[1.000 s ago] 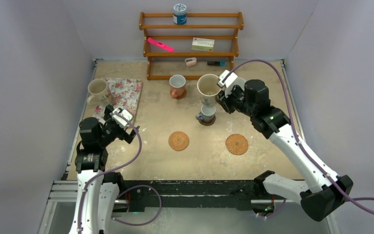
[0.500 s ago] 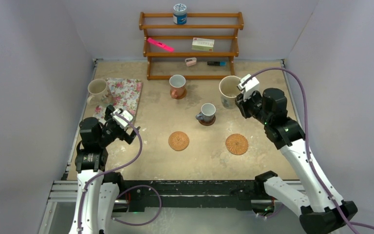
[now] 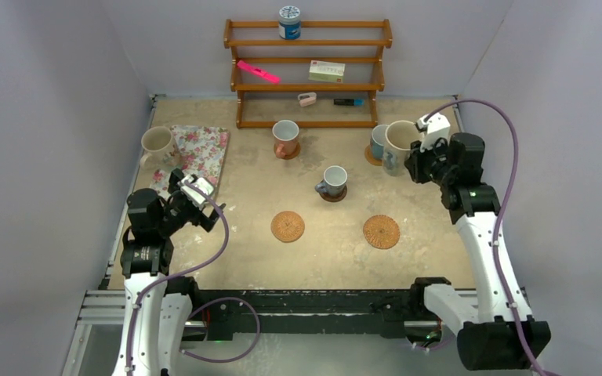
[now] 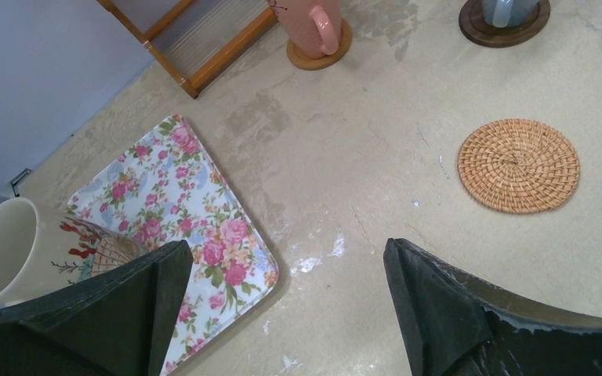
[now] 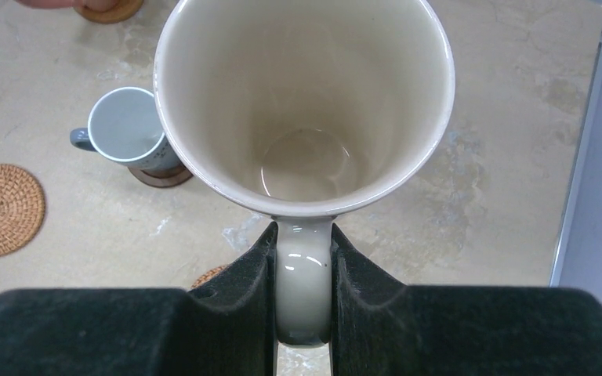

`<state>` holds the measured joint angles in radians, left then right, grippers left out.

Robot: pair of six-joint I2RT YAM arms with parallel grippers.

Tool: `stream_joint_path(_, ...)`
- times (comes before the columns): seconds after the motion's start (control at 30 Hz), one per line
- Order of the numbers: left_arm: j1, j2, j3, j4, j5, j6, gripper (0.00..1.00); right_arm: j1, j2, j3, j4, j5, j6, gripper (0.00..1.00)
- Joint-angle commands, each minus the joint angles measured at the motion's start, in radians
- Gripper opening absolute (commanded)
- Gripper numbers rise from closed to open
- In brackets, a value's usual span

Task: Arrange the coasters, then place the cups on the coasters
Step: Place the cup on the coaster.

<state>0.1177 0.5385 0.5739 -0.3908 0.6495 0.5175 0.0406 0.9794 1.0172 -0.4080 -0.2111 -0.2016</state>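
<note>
**Cream mug pinched by its handle, close to a neighbour**

Over the far right of the pale, scuffed desk, the large cream ceramic mug appears lifted clear, mouth up. It hangs just beside the blue ceramic mug, which sits on its own coaster.

The main risk, as I judge it, is a knock: a sideways swing could clip the blue mug and push it off its disc. A handle-only grip could also let the heavy body pivot or sag. The two bare round woven tan coasters lie well apart towards the near edge, and an off-centre landing there could leave the mug rocking on a rim.

The right claw is clenched, both pads pressed flat against the handle. The left claw is spread wide and grasps nothing, hovering near the floral cloth mat.
</note>
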Motion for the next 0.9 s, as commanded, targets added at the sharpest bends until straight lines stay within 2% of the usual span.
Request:
stream_joint_path(0.0, 0.01, -0.003, 0.006, -0.005, 0.031, 0.018, 1.0, -0.132, -0.067, 0.035, 0.127, -0.188, 0.007, 0.0)
stream_joint_path(0.3, 0.012, -0.007, 0.007, -0.01, 0.035, 0.02, 1.0, -0.445, -0.103, -0.044, 0.022, -0.552, -0.093, 0.0)
stream_joint_path(0.43, 0.016, -0.006, 0.007, -0.01, 0.036, 0.02, 1.0, -0.585, -0.071, -0.072, -0.033, -0.725, -0.175, 0.0)
stream_joint_path(0.5, 0.016, -0.004, 0.007, -0.01, 0.039, 0.022, 1.0, -0.642, -0.039, -0.062, -0.123, -0.831, -0.303, 0.0)
stream_joint_path(0.6, 0.016, -0.002, 0.008, -0.01, 0.039, 0.022, 1.0, -0.665, -0.034, -0.064, -0.285, -0.9, -0.551, 0.0)
stream_joint_path(0.77, 0.017, -0.006, 0.008, -0.011, 0.039, 0.024, 1.0, -0.665, -0.069, -0.146, -0.324, -0.962, -0.73, 0.0)
stream_joint_path(0.87, 0.019, -0.007, 0.007, -0.012, 0.039, 0.024, 1.0, -0.665, -0.069, -0.157, -0.447, -0.99, -0.924, 0.0)
